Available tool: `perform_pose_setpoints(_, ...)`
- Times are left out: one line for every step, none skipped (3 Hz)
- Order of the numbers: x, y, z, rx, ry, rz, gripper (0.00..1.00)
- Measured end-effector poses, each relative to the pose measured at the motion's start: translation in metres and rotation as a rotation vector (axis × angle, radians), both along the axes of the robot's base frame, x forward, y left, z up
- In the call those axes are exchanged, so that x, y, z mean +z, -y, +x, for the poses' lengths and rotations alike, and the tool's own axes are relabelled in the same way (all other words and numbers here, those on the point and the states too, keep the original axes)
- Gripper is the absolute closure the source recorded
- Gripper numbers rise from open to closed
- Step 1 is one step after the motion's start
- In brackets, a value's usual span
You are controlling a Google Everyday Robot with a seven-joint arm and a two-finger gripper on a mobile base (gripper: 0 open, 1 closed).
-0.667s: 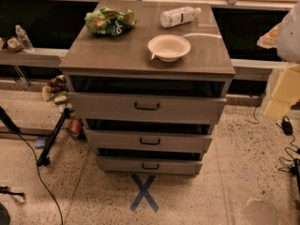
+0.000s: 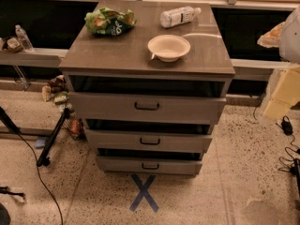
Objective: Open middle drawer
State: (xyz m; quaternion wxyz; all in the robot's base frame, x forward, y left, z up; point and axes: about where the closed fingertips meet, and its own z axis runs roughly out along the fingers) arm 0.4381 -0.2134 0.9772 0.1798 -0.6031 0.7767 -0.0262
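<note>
The grey-brown cabinet (image 2: 140,55) has three flat-fronted drawers. The middle drawer (image 2: 117,139) is the second one, with a small dark bar handle (image 2: 150,141) at its centre and a dark gap above its front. The top drawer (image 2: 108,108) and the bottom drawer (image 2: 122,164) look the same way. My gripper (image 2: 282,96) is the pale cream shape at the right edge of the view. It hangs to the right of the cabinet and higher than its top, apart from every drawer and handle.
On the cabinet top lie a green snack bag (image 2: 108,21), a white bowl (image 2: 168,47) and a plastic bottle (image 2: 179,16). A blue tape X (image 2: 143,192) marks the floor in front. Black stand legs and cable (image 2: 49,144) lie left, cables (image 2: 287,125) right.
</note>
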Motion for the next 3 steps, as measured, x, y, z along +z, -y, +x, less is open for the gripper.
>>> perform_pose_setpoints(-0.024, -0.019, 0.004, 0.052, 0.002, 0.055, 0.0)
perform_pose_setpoints(-0.071, -0.049, 0.008, 0.125, -0.004, 0.113, 0.0)
perform_pose_setpoints(-0.122, -0.077, 0.015, 0.161, -0.008, 0.155, 0.0)
